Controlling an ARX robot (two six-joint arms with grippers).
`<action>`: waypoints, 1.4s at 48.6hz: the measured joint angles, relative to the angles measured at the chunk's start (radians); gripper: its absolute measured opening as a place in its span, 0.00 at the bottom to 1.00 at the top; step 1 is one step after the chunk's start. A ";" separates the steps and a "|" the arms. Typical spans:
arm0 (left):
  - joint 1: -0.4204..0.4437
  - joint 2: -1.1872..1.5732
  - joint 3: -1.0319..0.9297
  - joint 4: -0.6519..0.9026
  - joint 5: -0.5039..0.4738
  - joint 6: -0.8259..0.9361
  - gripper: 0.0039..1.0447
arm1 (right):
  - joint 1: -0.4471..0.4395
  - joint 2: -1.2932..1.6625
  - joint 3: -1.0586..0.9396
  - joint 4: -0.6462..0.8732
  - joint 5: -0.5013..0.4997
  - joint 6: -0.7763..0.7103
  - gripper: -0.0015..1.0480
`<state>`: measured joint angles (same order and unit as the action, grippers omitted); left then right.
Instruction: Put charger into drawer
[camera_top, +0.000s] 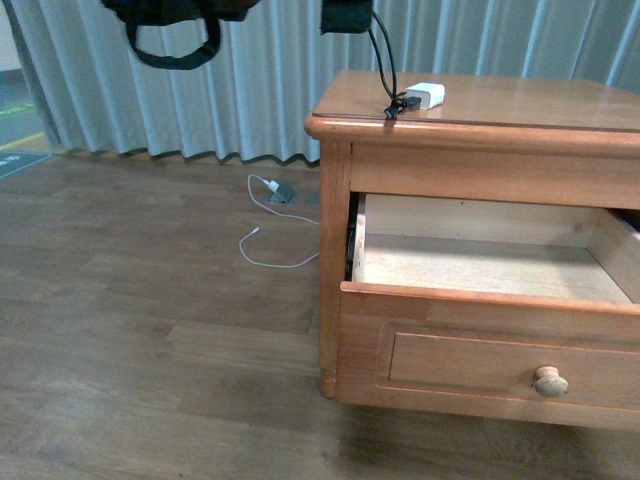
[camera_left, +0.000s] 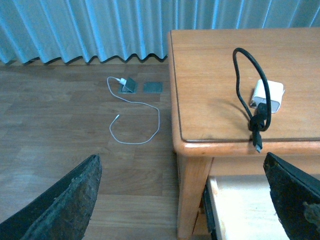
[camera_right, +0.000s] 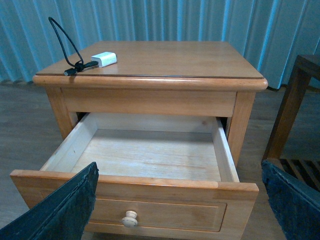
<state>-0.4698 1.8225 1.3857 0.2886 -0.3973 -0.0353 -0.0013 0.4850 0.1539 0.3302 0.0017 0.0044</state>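
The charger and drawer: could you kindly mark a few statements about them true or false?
1. The drawer is pulled open and empty. True.
2. The charger lies inside the drawer. False: it lies on the nightstand top.
3. The charger's black cable arches up off the wood. True.
4. The left end effector grips the charger. False: it is open, holding nothing, apart from the charger.
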 joint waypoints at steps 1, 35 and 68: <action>-0.003 0.024 0.026 -0.005 0.000 -0.001 0.95 | 0.000 0.000 0.000 0.000 0.000 0.000 0.92; -0.064 0.634 0.764 -0.211 -0.048 -0.082 0.95 | 0.000 0.000 0.000 0.000 0.000 0.000 0.92; -0.059 0.680 0.839 -0.259 -0.040 -0.090 0.20 | 0.000 0.000 0.000 0.000 0.000 0.000 0.92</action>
<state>-0.5289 2.5023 2.2246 0.0292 -0.4374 -0.1257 -0.0013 0.4850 0.1539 0.3302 0.0017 0.0044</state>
